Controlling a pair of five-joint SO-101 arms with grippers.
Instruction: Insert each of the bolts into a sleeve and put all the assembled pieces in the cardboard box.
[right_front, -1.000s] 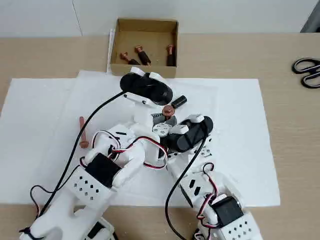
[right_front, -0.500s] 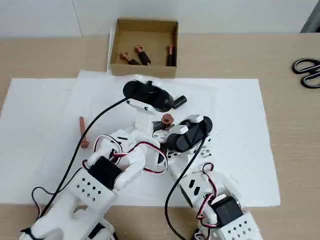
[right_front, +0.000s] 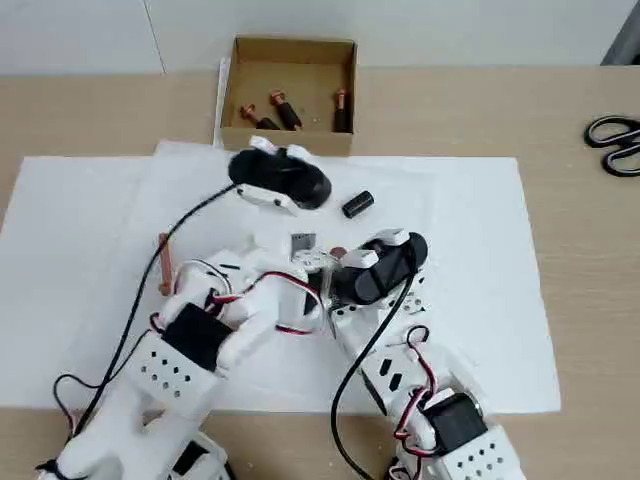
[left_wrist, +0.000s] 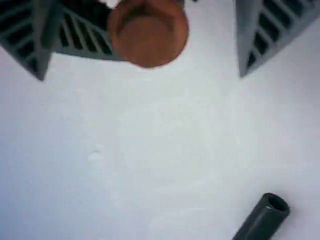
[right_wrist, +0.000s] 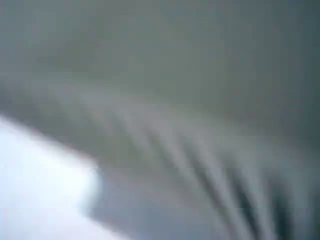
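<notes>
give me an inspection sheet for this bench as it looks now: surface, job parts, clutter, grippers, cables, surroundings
surface: wooden table with white paper sheets under both arms
job's things: cardboard box holding three assembled pieces; loose black sleeve on the paper; loose bolt lying on the paper beside the left arm; second bolt, head showing close by one finger of the left gripper
clutter: scissors at the table's edge
grippers: left gripper open above the paper; right gripper near the paper's middle, state unreadable
cables: black cable trailing from the left arm across the paper; second black cable along the right arm
surroundings: pale wall behind the table
</notes>
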